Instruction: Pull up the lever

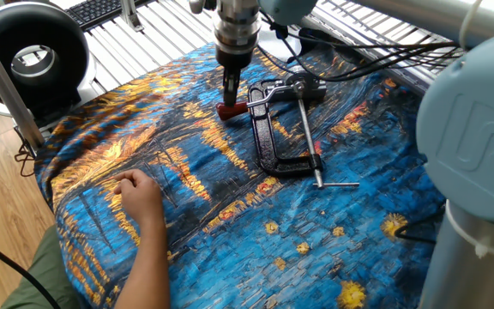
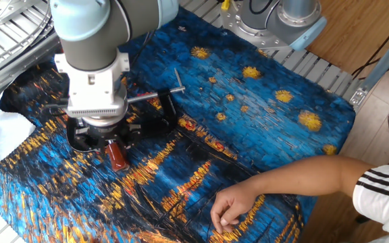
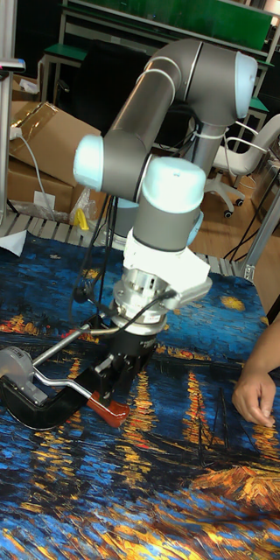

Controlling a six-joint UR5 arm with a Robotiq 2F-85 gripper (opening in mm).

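The end effector (image 3: 115, 378) hangs just above the red-tipped lever (image 3: 106, 409) of the black clamp (image 3: 44, 404).

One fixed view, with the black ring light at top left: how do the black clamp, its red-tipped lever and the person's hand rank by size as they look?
1. Black clamp, largest.
2. Person's hand, though it sits nearer the camera.
3. Red-tipped lever, clearly smallest.

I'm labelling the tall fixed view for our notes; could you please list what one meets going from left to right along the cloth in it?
Clamp → red-tipped lever, with the gripper just above it → person's hand at the right edge.
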